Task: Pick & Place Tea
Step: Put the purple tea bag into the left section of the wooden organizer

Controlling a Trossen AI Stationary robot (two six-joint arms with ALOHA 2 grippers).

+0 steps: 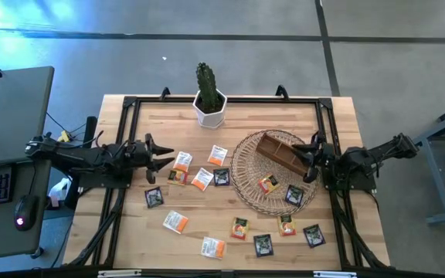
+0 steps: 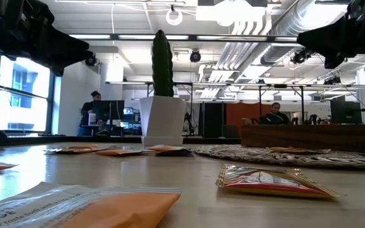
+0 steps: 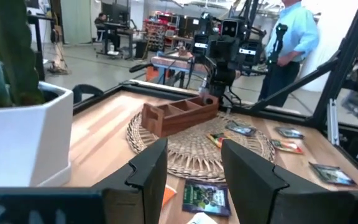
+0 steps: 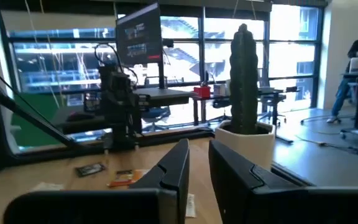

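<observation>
My left gripper has its fingers spread with nothing between them, hovering over the table by its left edge. Right gripper is parted a bit too, empty, above the wooden box on the wicker tray. The tea sachets are scattered flat across the table's middle and front, with two on the tray. A potted cactus sits at the back edge.

Cactus pot blocks back edge – wooden box obstructs wicker tray
</observation>
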